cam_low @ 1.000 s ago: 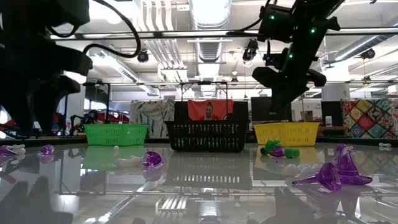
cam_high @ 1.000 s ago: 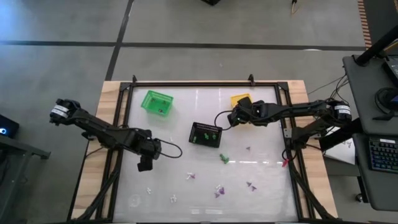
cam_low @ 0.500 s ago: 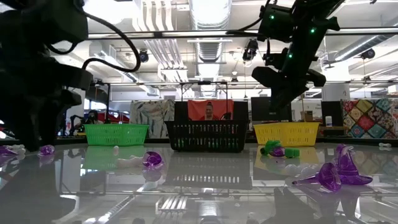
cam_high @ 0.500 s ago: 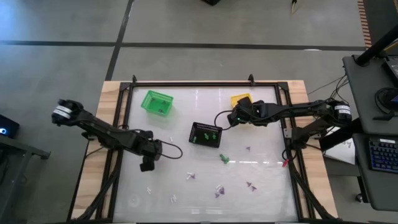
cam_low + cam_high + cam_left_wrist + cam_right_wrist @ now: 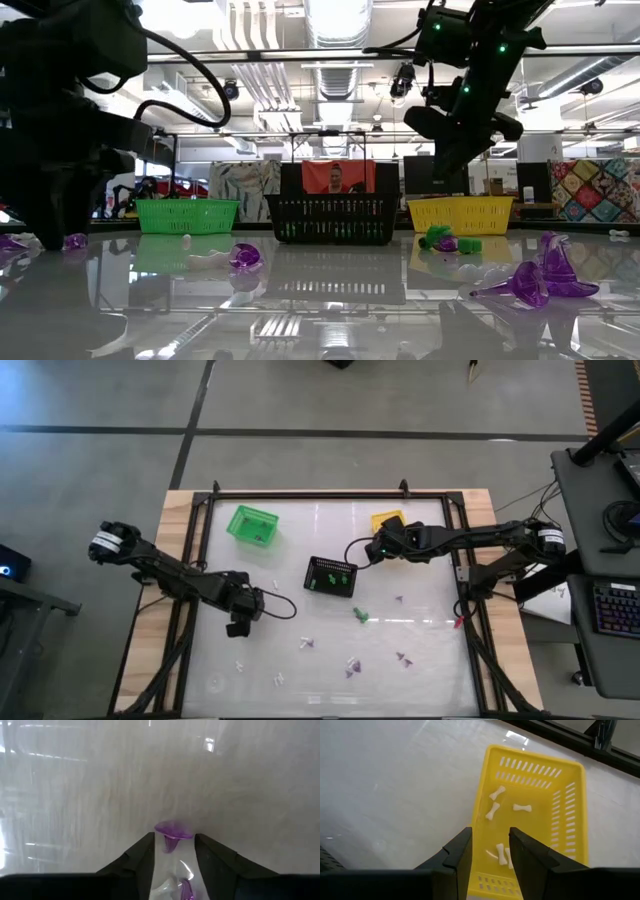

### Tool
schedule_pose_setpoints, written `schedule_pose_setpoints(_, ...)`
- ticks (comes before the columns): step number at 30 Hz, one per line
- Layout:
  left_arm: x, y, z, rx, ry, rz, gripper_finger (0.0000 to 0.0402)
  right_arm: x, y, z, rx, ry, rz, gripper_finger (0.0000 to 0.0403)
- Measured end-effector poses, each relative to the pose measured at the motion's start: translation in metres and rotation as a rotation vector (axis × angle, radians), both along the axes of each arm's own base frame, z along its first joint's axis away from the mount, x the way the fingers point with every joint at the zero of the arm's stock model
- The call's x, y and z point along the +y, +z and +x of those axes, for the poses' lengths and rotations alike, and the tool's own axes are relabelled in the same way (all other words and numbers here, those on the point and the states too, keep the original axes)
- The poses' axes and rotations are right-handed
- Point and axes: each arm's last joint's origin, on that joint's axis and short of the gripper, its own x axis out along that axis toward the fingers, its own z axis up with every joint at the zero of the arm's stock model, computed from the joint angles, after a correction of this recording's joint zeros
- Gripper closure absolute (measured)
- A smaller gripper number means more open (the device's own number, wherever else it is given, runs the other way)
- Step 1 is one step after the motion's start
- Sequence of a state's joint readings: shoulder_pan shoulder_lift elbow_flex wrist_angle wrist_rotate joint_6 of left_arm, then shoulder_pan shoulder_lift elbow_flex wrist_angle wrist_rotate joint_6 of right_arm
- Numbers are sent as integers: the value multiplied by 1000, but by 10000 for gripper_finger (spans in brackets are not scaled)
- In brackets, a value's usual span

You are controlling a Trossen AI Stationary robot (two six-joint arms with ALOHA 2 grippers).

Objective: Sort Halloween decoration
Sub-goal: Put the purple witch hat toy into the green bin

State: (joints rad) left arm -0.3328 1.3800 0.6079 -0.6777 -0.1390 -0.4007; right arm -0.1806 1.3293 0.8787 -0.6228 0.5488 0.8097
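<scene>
1. A small purple plastic trinket shaped like a witch hat (image 5: 171, 833) stands between the two dark fingers of the left gripper (image 5: 172, 851). The jaws are near both its sides, but I cannot tell if they already press it. It seems to be placed so for picking.
2. Taking the black plastic basket (image 5: 331, 576) as landmark: this gripper (image 5: 236, 626) is well apart from it, on the left arm's side and a little nearer the front edge of the table. The left arm reaches in low and slanted, with the wrist bent down to the white table top (image 5: 300, 610).
3. The other small trinkets, purple, white and green (image 5: 352, 662), lie scattered on the table in front of the black basket, not yet sorted.
4. The right gripper (image 5: 490, 851) hovers above the yellow plastic basket (image 5: 570, 810), which is behind the black basket toward the right arm's side. Its fingers stand apart and hold nothing. White bone-shaped pieces (image 5: 494, 802) already lie inside, so I judge white things belong there.
5. The green plastic basket (image 5: 252, 525) stands behind the black basket toward the left arm's side.
</scene>
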Motion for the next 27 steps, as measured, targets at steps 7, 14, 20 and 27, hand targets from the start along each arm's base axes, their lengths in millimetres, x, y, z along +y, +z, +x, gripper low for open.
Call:
schedule_pose_setpoints(7,0,1,0,-5,11,-9,355,0,0,0,1,3,2,282)
schedule_pose_setpoints(14,0,1,1,-11,21,7,396,0,0,0,1,3,2,282)
schedule_pose_setpoints(20,-2,12,8,-47,12,8,400,0,0,0,1,5,5,282)
schedule_pose_setpoints(27,-3,41,16,-103,-49,38,401,0,0,0,5,11,4,282)
